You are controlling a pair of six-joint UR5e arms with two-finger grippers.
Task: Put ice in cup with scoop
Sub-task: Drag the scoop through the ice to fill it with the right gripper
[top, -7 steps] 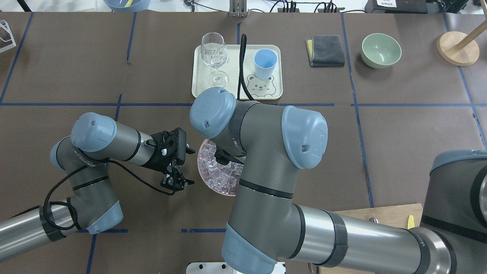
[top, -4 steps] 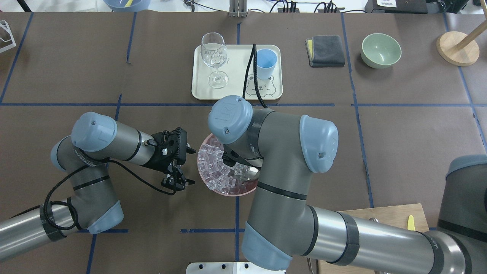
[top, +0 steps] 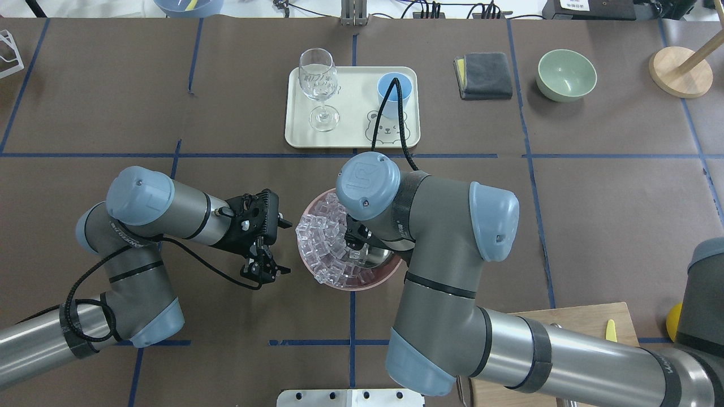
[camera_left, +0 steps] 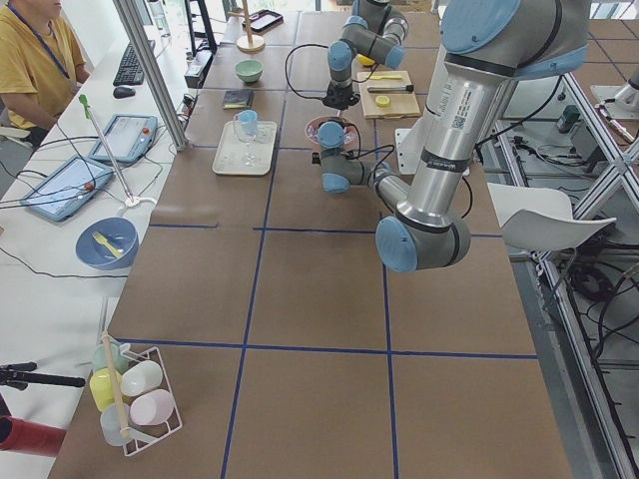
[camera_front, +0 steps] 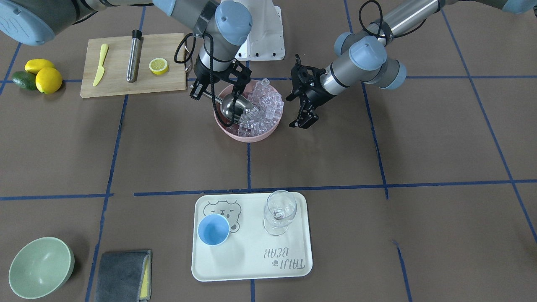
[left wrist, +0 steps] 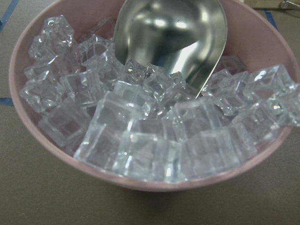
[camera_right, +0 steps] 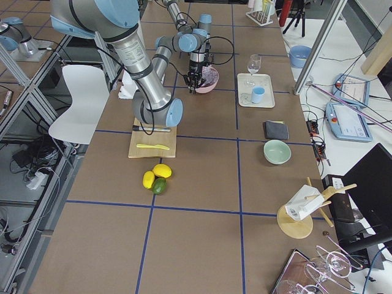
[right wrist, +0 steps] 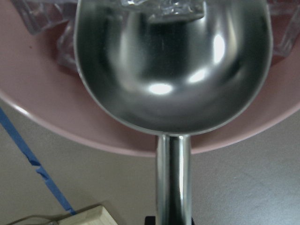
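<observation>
1. Scoop [camera_front: 233, 105]: rod handle clenched in the right end effector [camera_front: 204, 91]. Trough lay in the pink bowl [camera_front: 247, 135], mouth pushed against the ice [camera_front: 264, 107], nearly empty. Handle ran toward the robot's right.
2. Cup [camera_front: 213, 229]: upright on the tray [camera_front: 251, 260], well apart, outward from the robot beyond the bowl. Right arm nearer.
3. Left end effector [camera_front: 303, 122]: released, empty, just beside the bowl.

Shiny stainless-steel scoop [camera_front: 233, 106]: rod handle clamped in right gripper [camera_front: 208, 93], trough ahead of it, mouth against the small clear ice cubes [camera_front: 265, 104]. Small round light-blue plastic cup [camera_front: 213, 229]: upright, well apart from the gripper.
</observation>
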